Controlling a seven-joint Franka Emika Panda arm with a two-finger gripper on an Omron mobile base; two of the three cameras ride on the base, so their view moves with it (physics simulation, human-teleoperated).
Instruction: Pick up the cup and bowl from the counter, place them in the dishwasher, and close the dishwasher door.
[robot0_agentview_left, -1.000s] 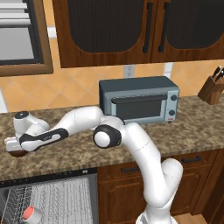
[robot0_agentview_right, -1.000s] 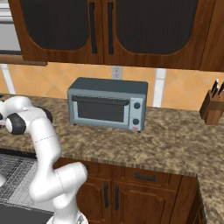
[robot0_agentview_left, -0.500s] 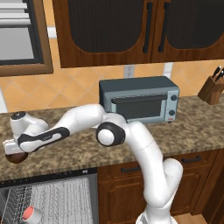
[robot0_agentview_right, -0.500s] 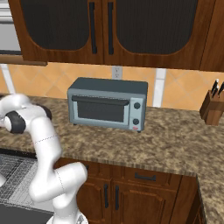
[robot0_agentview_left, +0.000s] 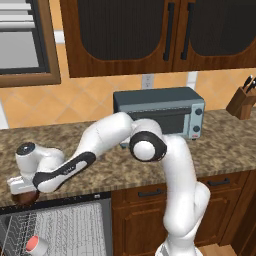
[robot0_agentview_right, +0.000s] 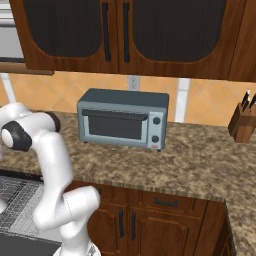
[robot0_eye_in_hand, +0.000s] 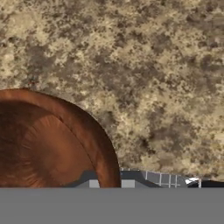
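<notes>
The dark brown bowl (robot0_agentview_left: 23, 198) is held above the front edge of the counter (robot0_agentview_left: 100, 172), far left. My gripper (robot0_agentview_left: 19, 188) reaches down onto it from above. In the hand view the bowl (robot0_eye_in_hand: 43, 144) takes up the lower left, and my gripper (robot0_eye_in_hand: 110, 183) has one fingertip (robot0_eye_in_hand: 93, 183) inside the rim and the other outside, shut on the rim. The white cup (robot0_agentview_left: 35, 245) with its red inside lies in the dishwasher's wire rack (robot0_agentview_left: 70, 227) just below the counter edge. The rack (robot0_eye_in_hand: 162, 178) also shows past the counter edge in the hand view.
A grey-blue toaster oven (robot0_agentview_left: 160, 112) stands at the back of the counter, right of my arm. A knife block (robot0_agentview_left: 242, 100) is at the far right. Dark wood cabinets hang overhead and brown drawers (robot0_agentview_left: 150, 192) sit beside the dishwasher.
The hand has carried the bowl toward the front edge of the counter. The cup has stayed where it was.
</notes>
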